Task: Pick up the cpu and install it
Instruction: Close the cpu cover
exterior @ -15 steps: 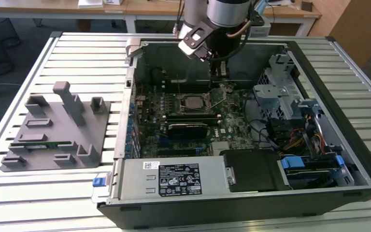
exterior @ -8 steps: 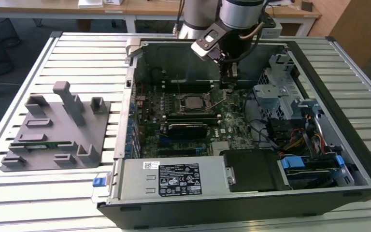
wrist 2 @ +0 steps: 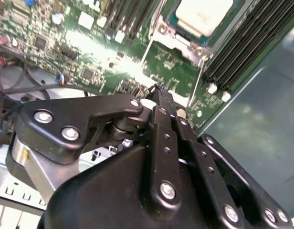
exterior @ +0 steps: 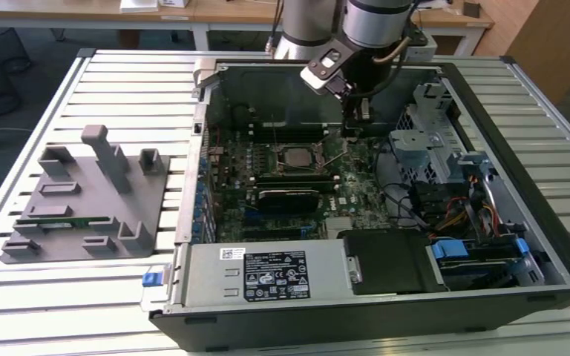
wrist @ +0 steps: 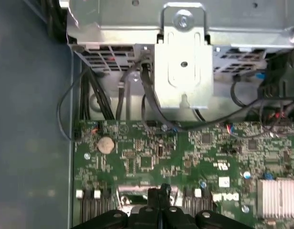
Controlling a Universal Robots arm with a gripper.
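One arm over open PC case on slatted table. Gripper hangs above green board, fingers together, nothing betw. them. Cpu sits flat in its socket mid-board, silver top up, clear of gripper. Grey tray at exterior view's left.

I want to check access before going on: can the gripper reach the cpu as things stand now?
Probably yes. The cpu lies uncovered from above in the open case, and the gripper hangs just beside it over the motherboard. The jaws look shut, though.
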